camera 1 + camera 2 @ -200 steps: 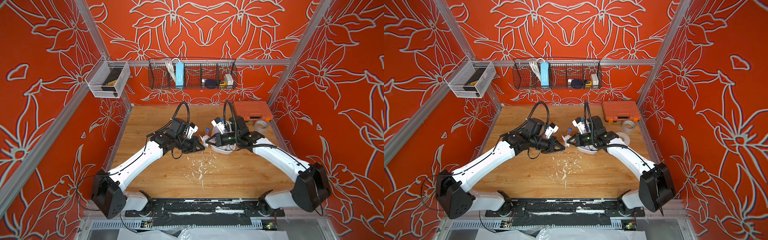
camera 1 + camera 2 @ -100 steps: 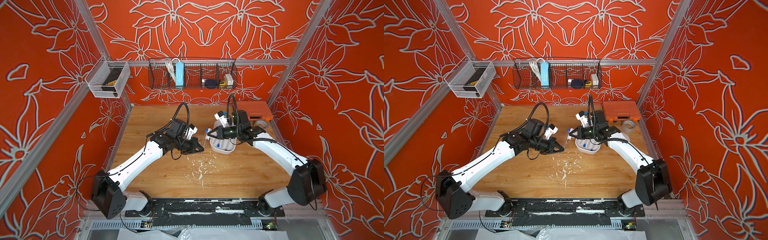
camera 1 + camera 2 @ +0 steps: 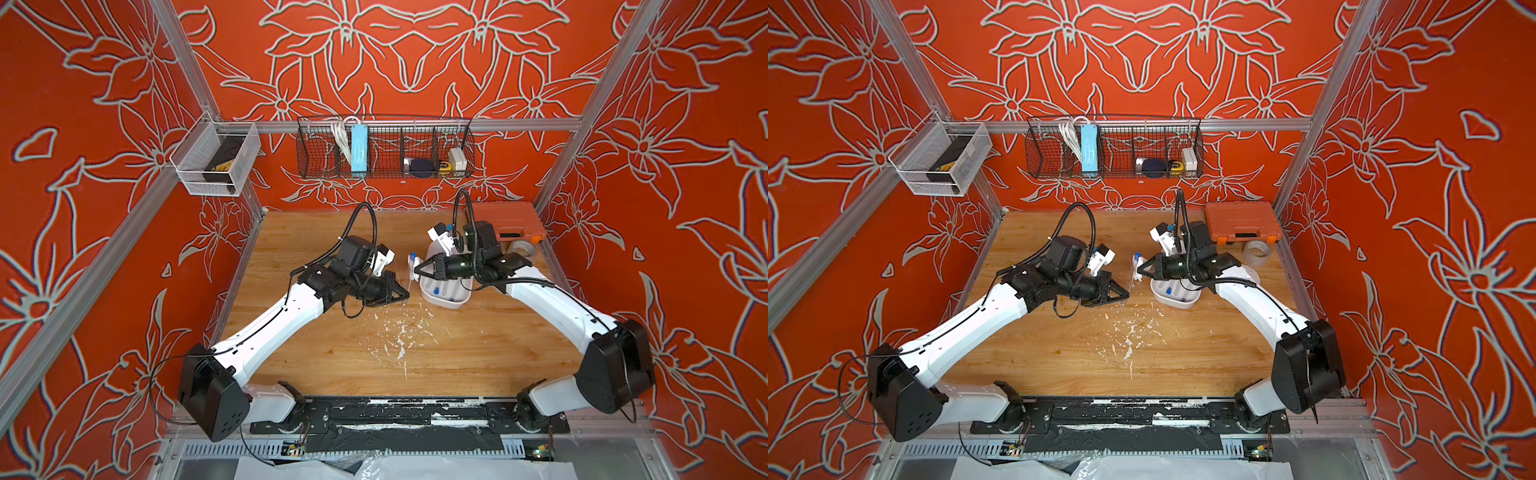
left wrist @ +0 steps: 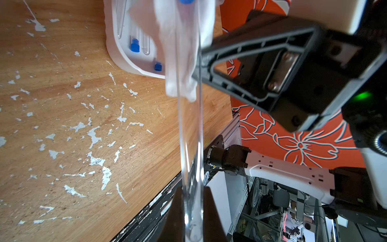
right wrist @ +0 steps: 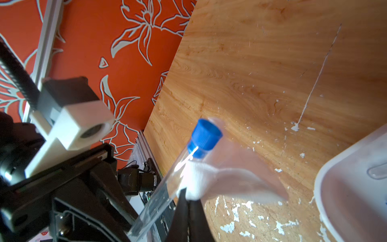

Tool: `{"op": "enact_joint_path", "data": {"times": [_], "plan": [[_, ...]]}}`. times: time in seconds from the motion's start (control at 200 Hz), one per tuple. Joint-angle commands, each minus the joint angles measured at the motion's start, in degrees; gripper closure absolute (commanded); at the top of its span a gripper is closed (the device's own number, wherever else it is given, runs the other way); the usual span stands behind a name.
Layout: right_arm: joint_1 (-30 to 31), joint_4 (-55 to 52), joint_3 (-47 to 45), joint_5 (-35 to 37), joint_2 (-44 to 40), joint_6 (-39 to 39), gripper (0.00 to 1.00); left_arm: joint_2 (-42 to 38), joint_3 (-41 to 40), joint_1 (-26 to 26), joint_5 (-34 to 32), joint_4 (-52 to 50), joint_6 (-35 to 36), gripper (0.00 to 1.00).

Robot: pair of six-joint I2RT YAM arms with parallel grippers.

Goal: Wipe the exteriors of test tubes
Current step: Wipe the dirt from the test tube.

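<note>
A clear test tube (image 4: pixel 189 136) with a blue cap (image 5: pixel 204 135) stands upright above the table. My left gripper (image 4: pixel 190 213) is shut on its bottom end; in both top views this gripper (image 3: pixel 405 296) (image 3: pixel 1126 296) sits left of the white tray (image 3: pixel 446 303). My right gripper (image 5: pixel 188 211) (image 3: pixel 417 270) is shut on a white tissue (image 5: pixel 219 178) (image 4: pixel 180 52), and the tissue lies against the tube just under the cap. More blue-capped test tubes (image 4: pixel 135 45) lie in the tray (image 4: pixel 117 42).
An orange case (image 3: pixel 511 220) and a tape roll (image 3: pixel 521 247) sit at the back right, behind the right arm. White flecks (image 3: pixel 401 336) are scattered over the wooden table in front of the grippers. A wire basket (image 3: pixel 384 149) hangs on the back wall.
My right gripper has slid the tissue up the tube, from beside the left gripper's tips to just under the cap. The left arm has held still.
</note>
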Motion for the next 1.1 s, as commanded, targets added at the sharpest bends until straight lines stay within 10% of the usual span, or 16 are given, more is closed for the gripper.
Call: {"op": "enact_joint_path", "data": {"times": [0.0, 1.096], "plan": [[2.4, 1.2, -1.7, 0.2, -2.6, 1.3, 1.0, 1.3, 2.1, 0.1, 0.2, 2.5, -0.2, 0.99], [-3.2, -1.2, 9.6, -2.3, 5.3, -2.2, 1.0, 1.8, 2.2, 0.1, -0.3, -1.6, 1.8, 0.99]]}}
